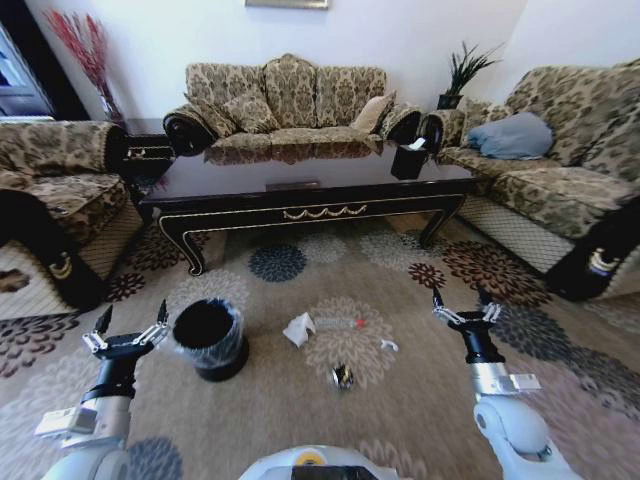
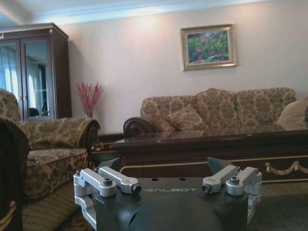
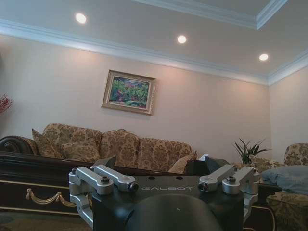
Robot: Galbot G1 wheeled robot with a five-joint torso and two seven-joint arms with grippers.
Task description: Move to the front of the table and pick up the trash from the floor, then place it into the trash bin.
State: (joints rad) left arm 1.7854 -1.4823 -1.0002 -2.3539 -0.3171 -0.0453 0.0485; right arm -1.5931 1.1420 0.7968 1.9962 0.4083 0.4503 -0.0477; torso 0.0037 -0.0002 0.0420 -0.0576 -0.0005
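Observation:
The dark glossy table (image 1: 300, 190) stretches across the room ahead, also seen as the table (image 2: 202, 147) and the table (image 3: 29, 173) from the wrists. On the carpet before it lies the trash: a crumpled white tissue (image 1: 298, 329), a clear bottle with a red cap (image 1: 338, 323), a tiny white scrap (image 1: 388, 345) and a dark shiny wrapper (image 1: 343, 377). The black trash bin (image 1: 209, 338) with its clear liner stands left of them. My left gripper (image 1: 128, 330) hovers open beside the bin. My right gripper (image 1: 463, 305) hangs open right of the trash, holding nothing.
Patterned sofas ring the table: one behind (image 1: 290, 100), one at left (image 1: 60, 190), one at right (image 1: 560, 170) with a blue cushion (image 1: 512, 136). A small black box (image 1: 410, 158) sits on the tabletop. Open carpet lies between me and the table.

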